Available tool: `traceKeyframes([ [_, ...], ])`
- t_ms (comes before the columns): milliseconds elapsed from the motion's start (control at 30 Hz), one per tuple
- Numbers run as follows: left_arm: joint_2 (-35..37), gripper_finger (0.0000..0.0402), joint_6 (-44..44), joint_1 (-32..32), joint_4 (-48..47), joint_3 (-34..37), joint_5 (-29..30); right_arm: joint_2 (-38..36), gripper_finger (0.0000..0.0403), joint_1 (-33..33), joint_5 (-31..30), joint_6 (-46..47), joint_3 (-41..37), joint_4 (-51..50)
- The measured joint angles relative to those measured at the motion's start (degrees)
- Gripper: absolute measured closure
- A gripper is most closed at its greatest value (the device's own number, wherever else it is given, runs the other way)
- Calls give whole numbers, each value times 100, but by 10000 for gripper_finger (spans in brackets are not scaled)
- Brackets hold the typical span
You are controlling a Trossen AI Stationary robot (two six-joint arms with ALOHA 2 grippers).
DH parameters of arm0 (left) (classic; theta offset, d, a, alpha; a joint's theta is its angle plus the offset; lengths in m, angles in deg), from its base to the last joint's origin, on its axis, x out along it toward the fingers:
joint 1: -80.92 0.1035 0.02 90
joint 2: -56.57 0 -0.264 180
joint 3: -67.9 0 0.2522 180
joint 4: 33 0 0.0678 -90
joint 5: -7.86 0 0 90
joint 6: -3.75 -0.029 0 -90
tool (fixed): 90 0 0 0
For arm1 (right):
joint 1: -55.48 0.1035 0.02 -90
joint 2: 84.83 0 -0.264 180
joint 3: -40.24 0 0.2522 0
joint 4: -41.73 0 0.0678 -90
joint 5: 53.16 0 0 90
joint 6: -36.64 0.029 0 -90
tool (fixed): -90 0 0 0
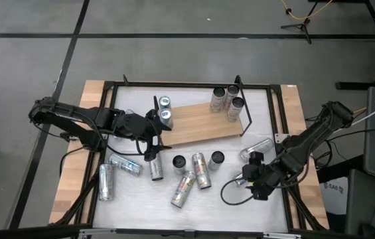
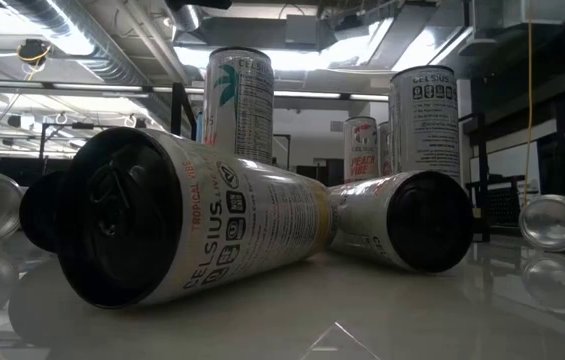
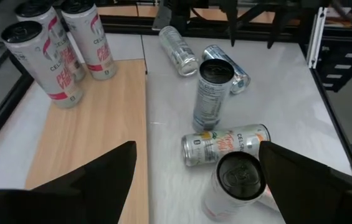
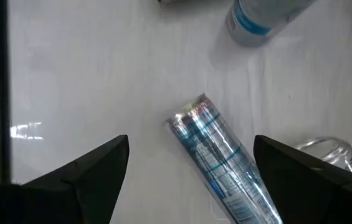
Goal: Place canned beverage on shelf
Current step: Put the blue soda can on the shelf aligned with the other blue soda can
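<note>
Nearest can: a Celsius can [image 2: 177, 225] lies on its side right in front of the low camera, dark end facing it; a second lying can [image 2: 407, 220] sits just behind, to its right.
Standing cans behind: several upright cans [image 2: 240, 95] rise beyond the lying pair in the low view.
Shelf: the light-brown wooden shelf [image 1: 204, 125] lies flat on the white table [image 1: 267, 206], towards its far side, with a black wire end at its right.
Cans on shelf: three upright cans [image 1: 227, 101] are grouped at the shelf's right end; two more [image 1: 165, 110] stand at its left end.
Loose cans: several cans lie or stand on the table in front of the shelf, among them an upright one [image 3: 212, 93] and a lying one [image 3: 225, 144] seen by the left wrist camera.
Left gripper: the left gripper [image 1: 152, 141] hangs over the shelf's near left edge, fingers spread and empty, above an upright can [image 3: 241, 180].
Right gripper: the right gripper [image 1: 250, 174] hovers low at the table's right, fingers apart, holding nothing, a lying can [image 4: 222, 158] between them below.
</note>
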Motion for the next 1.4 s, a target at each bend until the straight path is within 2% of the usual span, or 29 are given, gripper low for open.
traceKeyframes([
  [267, 0, 72, 136, -2, 0, 2, -2, 0, 63, 0, 115, -2, -198, 50],
  [533, 0, 72, 136, -2, 0, 4, -2, 0, 63, 0, 605, -7, -198, 194],
  [833, 0, 72, 435, -2, -2, 4, -4, 0, 63, 0, 224, -864, -196, 178],
  [1167, 0, 72, 434, -2, -2, 4, -4, 7, 63, 0, 106, -907, -196, -480],
  [1400, 0, 72, 433, -2, -2, 4, -4, 9, 63, 0, 105, -907, -240, -407],
])
